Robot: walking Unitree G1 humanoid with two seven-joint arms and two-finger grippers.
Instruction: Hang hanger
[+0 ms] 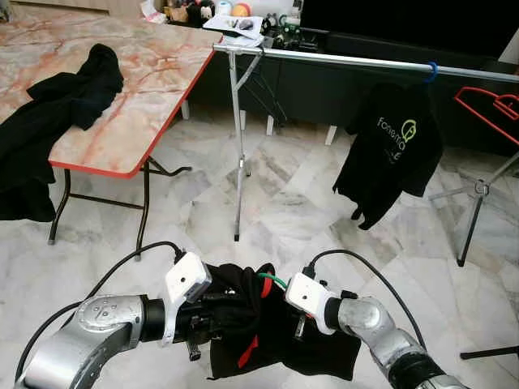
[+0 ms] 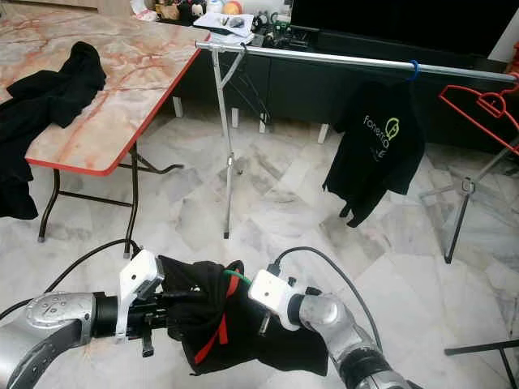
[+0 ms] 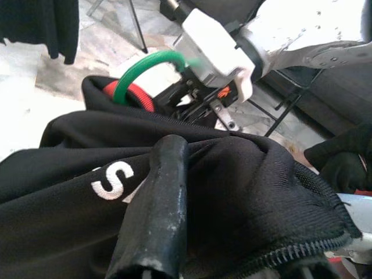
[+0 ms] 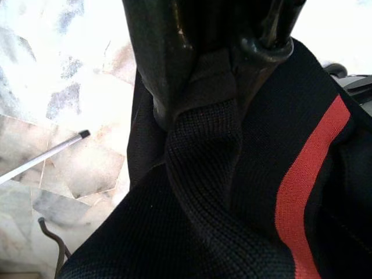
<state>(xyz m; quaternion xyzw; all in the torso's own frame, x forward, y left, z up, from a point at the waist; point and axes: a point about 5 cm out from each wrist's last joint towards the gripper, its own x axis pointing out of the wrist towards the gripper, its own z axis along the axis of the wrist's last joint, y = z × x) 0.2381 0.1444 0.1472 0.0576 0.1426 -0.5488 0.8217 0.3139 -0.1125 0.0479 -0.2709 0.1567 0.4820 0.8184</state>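
- Worktop at left, garment lying on it.
- Rail to its right; shirt hanging from it.
- Empty hanger on the rail at far right.
- Both end effectors low in front, bundled garment between them.

open marble floor ahead of both end effectors, bare rail stretch up ahead, black t-shirt hanging ahead-right, rack upright ahead-left, table edge further left, red hanger far right

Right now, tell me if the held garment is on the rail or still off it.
Off. The garment hangs bunched between the left gripper and right gripper, low over the floor, far below the rail.
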